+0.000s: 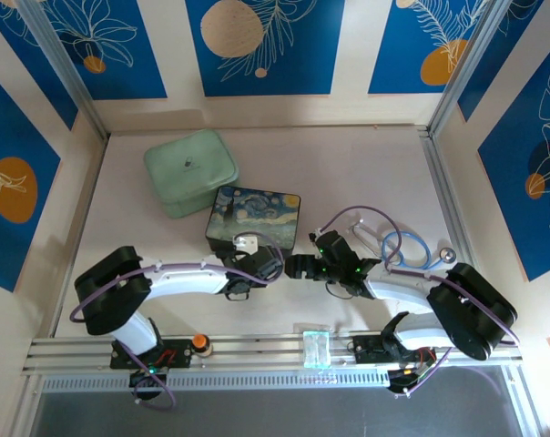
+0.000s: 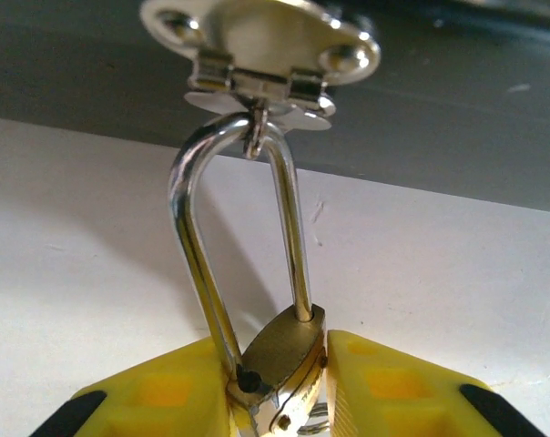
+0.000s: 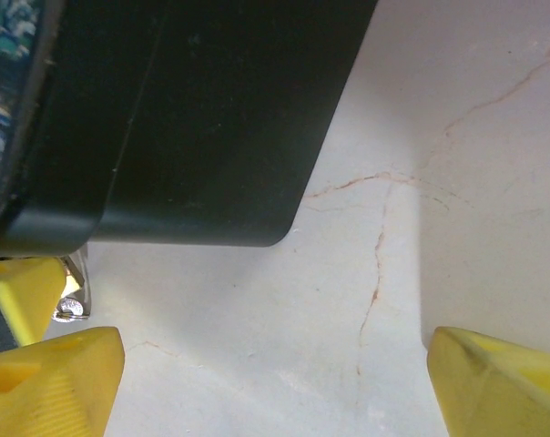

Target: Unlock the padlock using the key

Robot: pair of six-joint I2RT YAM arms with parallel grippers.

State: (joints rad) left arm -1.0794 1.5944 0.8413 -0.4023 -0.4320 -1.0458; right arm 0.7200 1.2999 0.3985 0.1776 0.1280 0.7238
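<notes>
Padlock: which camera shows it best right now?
Left wrist: the padlock close up, body clamped in the left hand, shackle through the clasp. Top external: too small to tell. Right wrist: a metal glint, unclear.

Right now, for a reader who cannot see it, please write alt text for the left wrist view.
The left gripper clamps the brass body of the padlock between its yellow fingers. The lock's silver shackle rises and hooks through the metal clasp above.

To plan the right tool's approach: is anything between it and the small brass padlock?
Nothing visible does. The open right tool faces white table beside a dark tin box; the brass padlock with silver shackle hangs from a silver metal clasp, pinched by the left tool.
</notes>
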